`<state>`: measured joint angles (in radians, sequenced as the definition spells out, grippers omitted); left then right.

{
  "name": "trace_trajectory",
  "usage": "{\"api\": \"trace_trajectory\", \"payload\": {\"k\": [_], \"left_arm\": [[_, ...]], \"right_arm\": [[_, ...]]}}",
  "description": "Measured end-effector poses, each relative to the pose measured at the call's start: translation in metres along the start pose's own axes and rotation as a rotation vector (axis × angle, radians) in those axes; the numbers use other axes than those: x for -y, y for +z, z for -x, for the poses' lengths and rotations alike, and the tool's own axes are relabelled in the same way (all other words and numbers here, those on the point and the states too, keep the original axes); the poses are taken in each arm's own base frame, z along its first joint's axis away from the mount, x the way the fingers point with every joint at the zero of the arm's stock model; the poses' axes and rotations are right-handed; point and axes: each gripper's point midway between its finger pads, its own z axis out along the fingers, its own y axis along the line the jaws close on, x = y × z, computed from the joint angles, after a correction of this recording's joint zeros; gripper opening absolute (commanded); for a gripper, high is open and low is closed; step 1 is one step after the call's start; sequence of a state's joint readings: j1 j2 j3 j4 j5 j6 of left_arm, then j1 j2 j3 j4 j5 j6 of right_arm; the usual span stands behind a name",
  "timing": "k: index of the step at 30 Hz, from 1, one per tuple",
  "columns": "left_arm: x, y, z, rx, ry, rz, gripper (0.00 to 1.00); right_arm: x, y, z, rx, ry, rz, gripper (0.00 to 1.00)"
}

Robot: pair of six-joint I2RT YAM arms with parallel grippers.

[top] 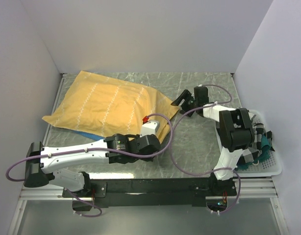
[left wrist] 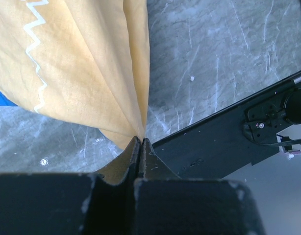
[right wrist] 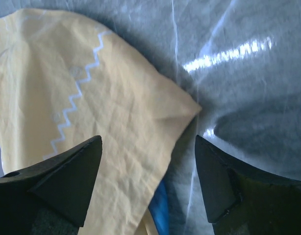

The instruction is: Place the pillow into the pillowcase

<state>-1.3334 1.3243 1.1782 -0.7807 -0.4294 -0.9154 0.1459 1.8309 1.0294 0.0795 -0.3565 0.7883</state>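
Top external: pillowcase (top: 109, 105) on grey marbled table (top: 199, 142) between white walls (top: 140, 34).

The left arm (top: 91, 149) covers the near corner of the pillowcase (top: 111, 105). At the right edge of the table (top: 199, 147), the right arm (top: 234, 129) hides much of the basket (top: 274, 169); its cloths (top: 264, 143) are indistinct.

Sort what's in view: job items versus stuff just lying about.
Job:
- pillowcase
- left gripper, shut on the pillowcase
- right gripper, open at its corner
- no pillow visible

Lying about:
- basket
- cloths in it
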Motion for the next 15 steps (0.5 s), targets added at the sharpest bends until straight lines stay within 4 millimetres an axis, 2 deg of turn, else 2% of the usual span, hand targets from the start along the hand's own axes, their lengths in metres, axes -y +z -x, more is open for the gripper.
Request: {"api": "trace_trajectory", "payload": {"k": [3, 5, 6, 7, 10, 12, 15], "left_arm": [[0.001, 0.000, -0.001, -0.002, -0.005, -0.001, 0.01], [0.002, -0.002, -0.002, -0.004, -0.008, -0.004, 0.01], [0.003, -0.003, -0.003, -0.005, -0.008, -0.006, 0.01], [0.003, -0.004, -0.004, -0.006, -0.008, -0.009, 0.01], [0.007, -0.011, -0.006, -0.004, -0.006, -0.030, 0.01], [0.010, -0.017, -0.008, -0.006, -0.005, -0.049, 0.01], [0.015, -0.023, -0.008, 0.001, -0.004, -0.077, 0.01]], "right_arm": [[-0.001, 0.012, 0.005, 0.002, 0.012, -0.006, 0.75], [-0.001, 0.018, 0.008, 0.004, 0.020, -0.017, 0.65], [-0.001, 0.022, 0.008, 0.002, 0.022, -0.022, 0.57], [-0.001, 0.026, 0.009, 0.001, 0.021, -0.028, 0.33], [-0.004, 0.038, 0.014, -0.004, 0.011, -0.050, 0.00], [-0.006, 0.042, 0.022, -0.003, 0.000, -0.079, 0.00], [-0.017, 0.032, 0.040, 0.004, -0.007, -0.104, 0.00]]}}
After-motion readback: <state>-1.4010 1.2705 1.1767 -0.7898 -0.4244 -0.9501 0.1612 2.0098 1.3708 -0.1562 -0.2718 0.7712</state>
